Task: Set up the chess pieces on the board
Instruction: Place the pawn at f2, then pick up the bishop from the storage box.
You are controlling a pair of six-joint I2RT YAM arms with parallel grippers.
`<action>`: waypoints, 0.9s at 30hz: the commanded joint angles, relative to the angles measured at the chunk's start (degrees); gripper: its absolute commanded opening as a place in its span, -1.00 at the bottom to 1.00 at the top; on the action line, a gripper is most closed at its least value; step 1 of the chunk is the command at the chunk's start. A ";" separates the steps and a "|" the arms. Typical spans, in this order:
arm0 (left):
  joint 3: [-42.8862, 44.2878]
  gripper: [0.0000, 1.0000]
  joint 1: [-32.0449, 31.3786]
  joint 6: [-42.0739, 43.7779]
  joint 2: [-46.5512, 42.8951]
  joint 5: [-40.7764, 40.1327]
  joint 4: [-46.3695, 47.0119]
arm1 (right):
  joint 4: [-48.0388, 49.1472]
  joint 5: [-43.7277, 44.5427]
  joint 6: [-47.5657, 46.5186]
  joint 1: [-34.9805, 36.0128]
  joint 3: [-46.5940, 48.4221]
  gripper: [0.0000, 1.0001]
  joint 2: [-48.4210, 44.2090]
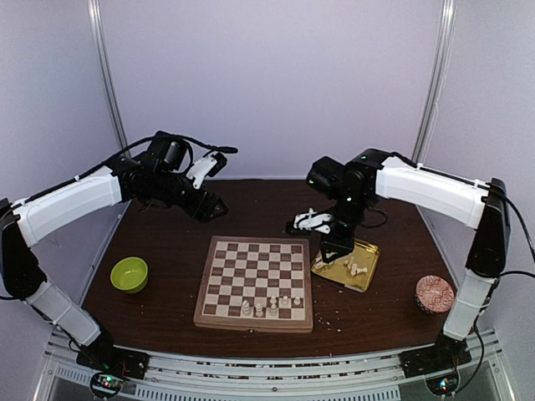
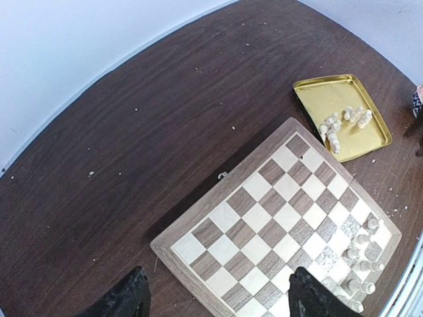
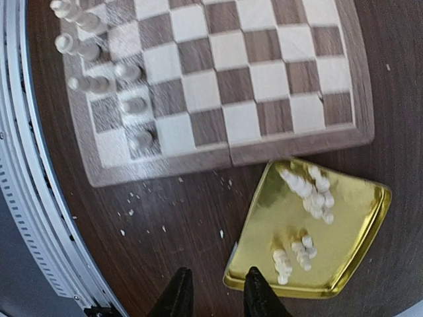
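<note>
Arm bases (image 1: 113,361) sit on the near rail, one on each side. Dark wood table (image 1: 167,317) beyond them.

Board (image 1: 251,267) lies flat near the table's middle, a bit toward the near edge. A handful of pieces (image 1: 272,307) stand upright in its two nearest rows, right of centre. The other squares are bare.

Gold tray (image 1: 370,255) is just right of the board, turned at an angle, with one corner close to the board's right edge. Whether they touch I can't tell. More white pieces (image 3: 310,193) lie tipped over in it in two loose clumps, one left and one right.

Right gripper (image 3: 215,297) hangs over the tray's near-left rim. Its fingers are a narrow gap apart with nothing between them.

Left gripper (image 2: 218,300) hovers high over the far-left table, past the board's far-left corner. Its jaws are wide and empty.

Green bowl (image 1: 129,274) sits left of the board, well apart from it. A round pinkish tin (image 1: 435,294) is at the near right, past the tray. Pale crumbs (image 1: 334,322) are scattered on the wood near the board's near-right corner.
</note>
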 commanded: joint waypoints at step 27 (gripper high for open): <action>4.33 0.44 -16.30 -1.18 13.61 0.33 9.53 | 20.11 -1.13 6.83 -22.51 -21.00 -0.50 -0.80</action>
